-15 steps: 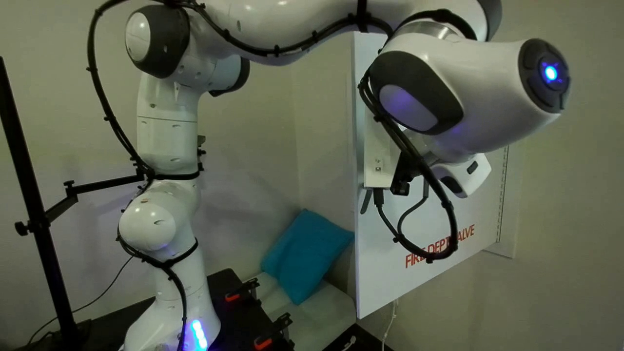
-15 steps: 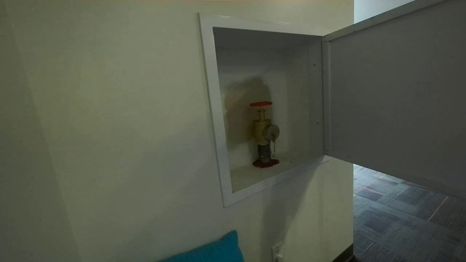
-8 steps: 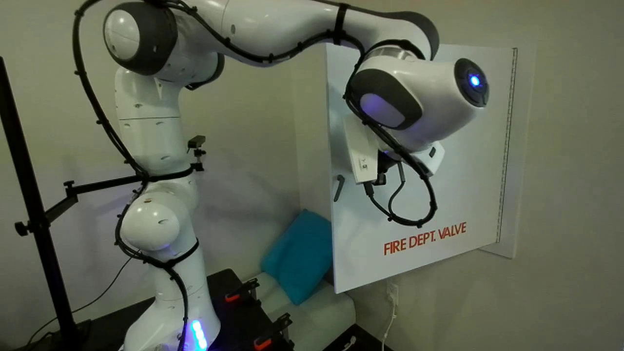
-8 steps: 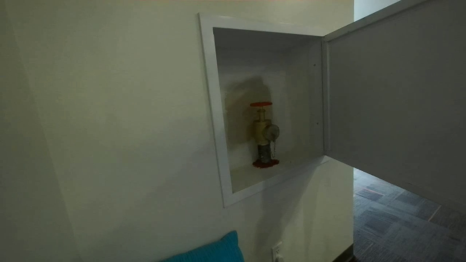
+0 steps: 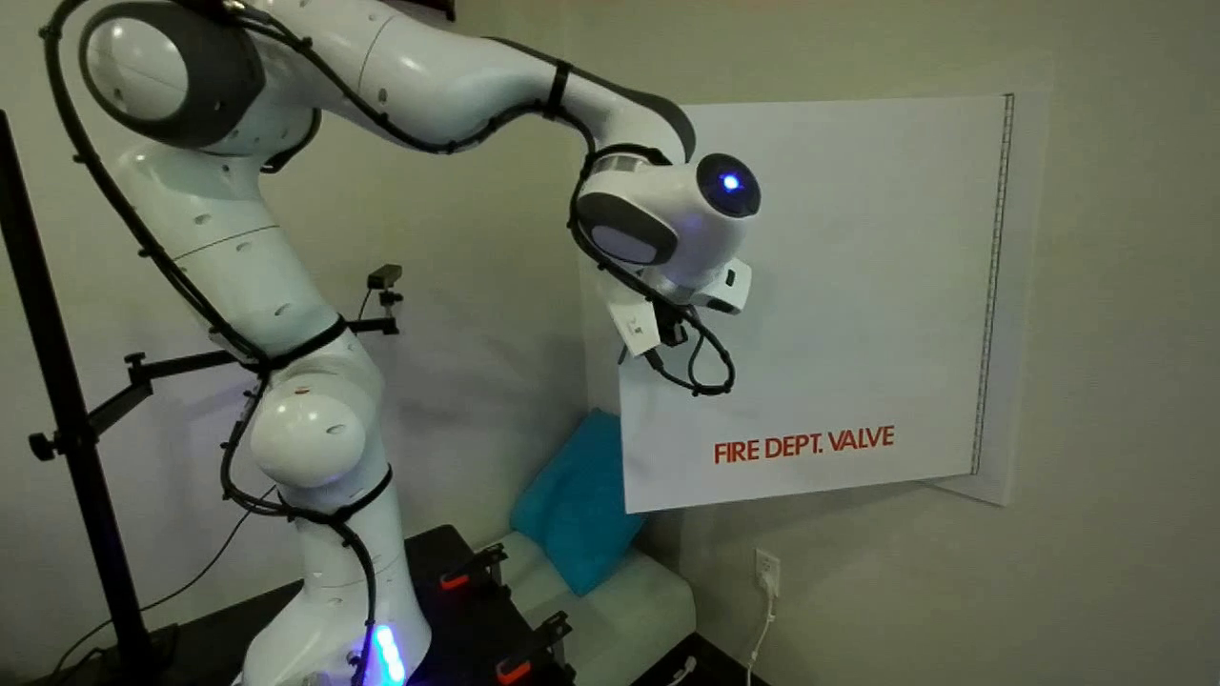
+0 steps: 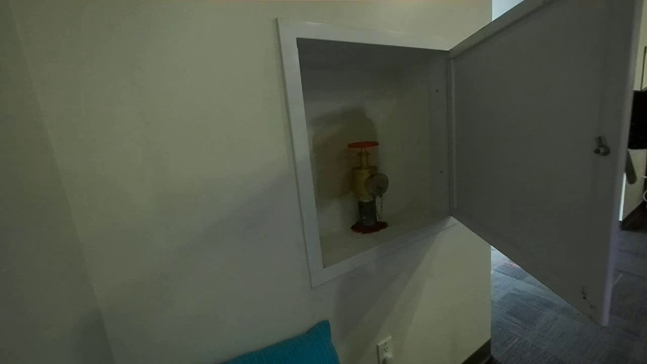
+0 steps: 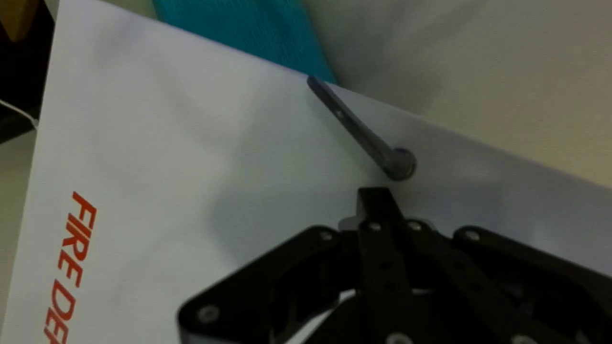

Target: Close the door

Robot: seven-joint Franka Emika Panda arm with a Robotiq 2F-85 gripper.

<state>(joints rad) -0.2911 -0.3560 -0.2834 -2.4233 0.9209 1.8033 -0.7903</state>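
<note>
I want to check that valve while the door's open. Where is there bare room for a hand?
In an exterior view, likely above the red handwheel, below the recess ceiling, and between the valve and the frame's left side. The open door stands to the right. Crowded: the door's outer face, where the pincer sits near the handle.

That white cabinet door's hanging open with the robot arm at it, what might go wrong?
The shut black end effector, gripping nothing, might skid across the flat white door panel. It could snag the nearby grey lever handle. The small metal latch on the panel's inner side may catch the white frame.
</note>
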